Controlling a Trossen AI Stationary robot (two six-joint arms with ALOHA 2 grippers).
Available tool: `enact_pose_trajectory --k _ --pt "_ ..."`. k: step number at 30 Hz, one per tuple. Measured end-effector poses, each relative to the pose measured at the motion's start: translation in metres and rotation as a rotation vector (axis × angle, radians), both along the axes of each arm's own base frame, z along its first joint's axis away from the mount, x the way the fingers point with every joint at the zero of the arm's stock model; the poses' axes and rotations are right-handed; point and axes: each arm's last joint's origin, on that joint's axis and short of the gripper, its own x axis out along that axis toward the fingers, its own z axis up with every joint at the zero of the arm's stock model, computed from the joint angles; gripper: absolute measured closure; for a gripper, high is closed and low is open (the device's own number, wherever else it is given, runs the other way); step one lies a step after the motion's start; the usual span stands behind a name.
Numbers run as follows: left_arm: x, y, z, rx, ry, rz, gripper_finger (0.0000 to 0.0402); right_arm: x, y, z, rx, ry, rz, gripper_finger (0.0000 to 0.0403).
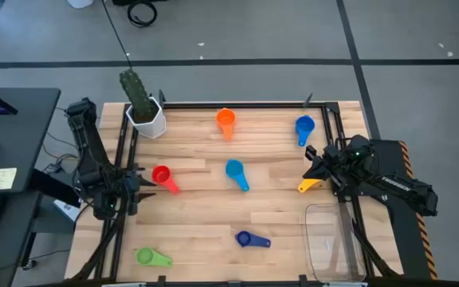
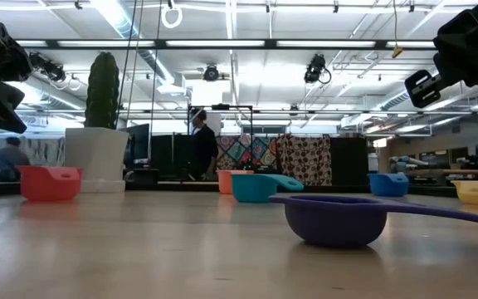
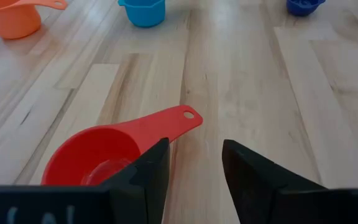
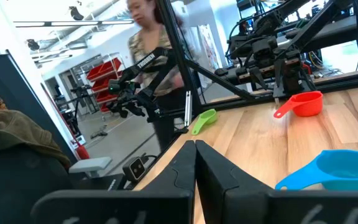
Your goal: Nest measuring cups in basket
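One red cup point(image 3: 95, 158) lies just beside the open left end effector point(image 3: 194, 171).

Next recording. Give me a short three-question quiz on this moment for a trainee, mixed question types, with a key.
1. True or false: at least one measuring cup already lies inside the clear basket.
2. Which cup lies closest to the left pincer?
A. green cup
B. red cup
C. orange cup
3. Fill in: the right pincer is ____, and the cup nearest it is the ____ one.

Key
1. False: the basket holds no cup; all seven lie on the wooden table.
2. B: the red cup lies just ahead of the open left pincer, not gripped.
3. Shut; yellow. It holds nothing.
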Motion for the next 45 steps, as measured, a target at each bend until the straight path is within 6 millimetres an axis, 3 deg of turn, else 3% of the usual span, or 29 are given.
enact_pose_trajectory --k 25,41,45 --pt "0.0 -0.001 0.001 -0.018 -0.006 0.0 0.0248 0.0 0.0 0.0 0.0 0.0 0.0 0.0389" --pt "0.006 -0.018 0.011 -0.249 -0.096 0.009 0.0248 0.0 0.0 0.0 0.0 0.001 0.0 0.0389" --pt "0.006 -0.019 0.011 -0.212 -0.084 -0.025 0.0248 0.0 0.0 0.0 0.0 0.0 0.0 0.0389"
